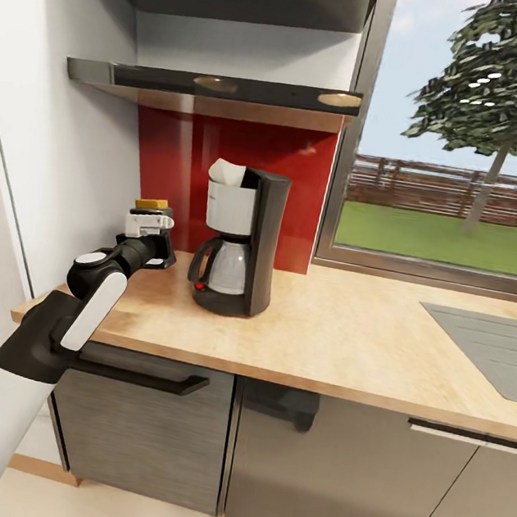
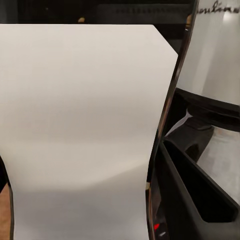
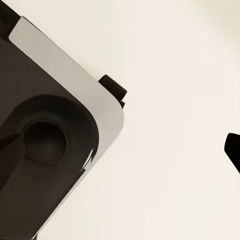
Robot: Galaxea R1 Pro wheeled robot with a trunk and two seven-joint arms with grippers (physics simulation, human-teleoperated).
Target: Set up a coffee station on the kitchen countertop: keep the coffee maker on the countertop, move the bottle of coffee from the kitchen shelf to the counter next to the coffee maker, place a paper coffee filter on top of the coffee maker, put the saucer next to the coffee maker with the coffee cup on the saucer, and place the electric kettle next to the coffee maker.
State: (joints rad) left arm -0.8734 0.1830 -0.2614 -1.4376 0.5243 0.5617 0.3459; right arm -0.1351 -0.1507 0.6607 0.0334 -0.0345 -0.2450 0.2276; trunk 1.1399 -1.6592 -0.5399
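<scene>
The long light-wood tabletop (image 1: 346, 338) runs from the white wall at my left to the sink under the window, and most of it lies bare. The coffee maker (image 1: 237, 243) stands toward its left end in front of the red backsplash, carafe and red switch facing me, and a white paper coffee filter (image 1: 224, 172) already pokes out of its top. My left arm reaches over the tabletop's left corner, and my left tool (image 1: 149, 227) sits just beside the coffee maker with the bottle of coffee (image 1: 151, 204) in it; the yellow cap shows above the tool. In the left wrist view the bottle's white label (image 2: 85, 130) sits close against the camera, with the carafe (image 2: 212, 60) right alongside, so I judge the tool is pinching the bottle. My right tool I cannot judge; its wrist view gives me pale floor and part of my own base. The risk here is closeness: if I release before the bottle's base is flat on the wood, it could tip against the carafe, and a careless withdrawal might nudge the machine and shake the filter loose.
</scene>
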